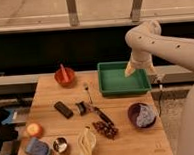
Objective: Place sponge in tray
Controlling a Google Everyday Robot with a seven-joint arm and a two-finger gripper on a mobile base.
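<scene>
Wooden table (130, 145) is sitting under a white robot arm that is reaching in from the right. The gripper (131, 69) is hanging over the back right corner of the green tray (115, 78), jaws standing wide and holding nothing. The tray is lying at the far right of the table with nothing in it. The sponge (37, 148), a small blue-grey block, is resting at the near left corner, well apart from the tray and close to the table's edge, so the pick-up is not yet begun. A small metal cup (60, 144) is sitting just beside the sponge, and an orange fruit (34, 129) is lying near it. Between sponge and tray, a dark bar (63, 109), a pale crumpled thing (86, 142) and other small clutter are lying scattered. A purple bowl (134, 109) at the right is holding a bluish cloth (145, 116). Risks, as a judgement: the cloth's similar colour is inviting a wrong grab; a low pass across the table could be knocking clutter aside; a careless descent could be nudging the cup or pushing the sponge off the edge; the soft sponge could be squashing and slipping from a shallow grip.
</scene>
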